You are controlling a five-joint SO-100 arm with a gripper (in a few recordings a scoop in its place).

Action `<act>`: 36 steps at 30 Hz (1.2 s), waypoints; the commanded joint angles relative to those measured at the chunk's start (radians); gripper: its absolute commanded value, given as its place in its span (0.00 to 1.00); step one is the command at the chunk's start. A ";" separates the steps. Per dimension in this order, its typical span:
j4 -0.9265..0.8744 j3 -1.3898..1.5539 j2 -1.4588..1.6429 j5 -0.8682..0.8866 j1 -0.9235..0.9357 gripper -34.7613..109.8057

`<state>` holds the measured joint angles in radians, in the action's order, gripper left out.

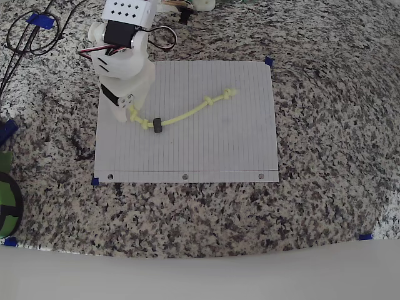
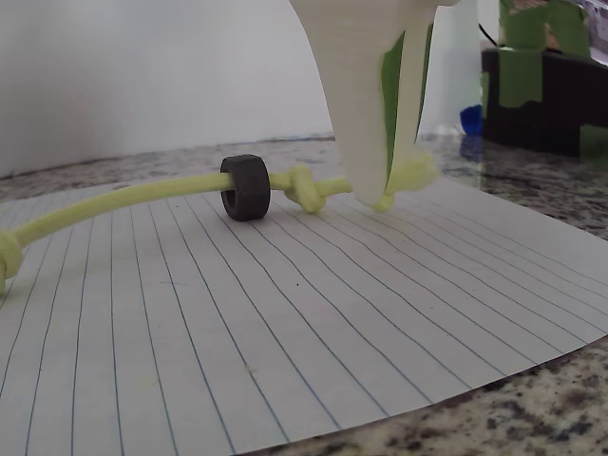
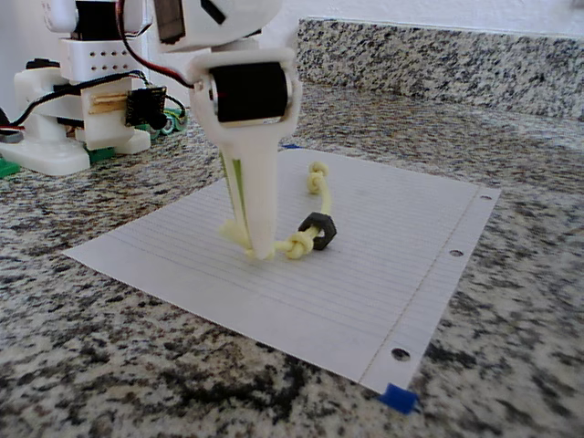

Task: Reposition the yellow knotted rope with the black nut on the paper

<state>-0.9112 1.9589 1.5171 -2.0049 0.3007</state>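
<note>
nearest the camera in the fixed view, a small blue tape tab (image 3: 399,398) marks a corner of the one paper (image 3: 365,301), a white lined sheet with three punched holes along one long edge, lying flat on the speckled granite surface (image 3: 511,274). on that sheet lies one yellow knotted rope (image 3: 315,196), a thin pale yellow-green cord with a small knot near each end, and on it one black nut (image 3: 318,230), a dark ring threaded around the cord just beside the near knot. one tool (image 3: 251,245), white moulded plastic tapering to a narrow tip, stands point-down on the sheet with its fingers closed on the frayed end of the cord; the wrist view shows the cord's tuft (image 2: 410,176) pinched between the two white fingers, the knot next to them, then the nut. from above, the cord runs in a gentle curve from the tool toward the sheet's middle, its far knot lying free, well away from the tool. behind the sheet rises a granite backsplash (image 3: 438,55).
</note>
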 commanded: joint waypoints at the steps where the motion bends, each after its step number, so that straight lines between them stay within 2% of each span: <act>1: 0.018 -0.040 0.002 0.014 -0.003 0.50; 13: 0.029 -0.041 -0.037 0.135 -0.023 0.51; 21: 0.051 -0.054 -0.063 0.144 -0.018 0.50; 23: 0.055 -0.057 -0.067 0.144 -0.018 0.47; 26: 0.058 -0.057 -0.069 0.144 -0.018 0.34; 30: 0.054 -0.058 -0.069 0.144 -0.015 0.24; 36: 0.048 -0.057 -0.025 0.144 0.005 0.24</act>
<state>-0.8636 1.9297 1.4496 -1.8653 0.2899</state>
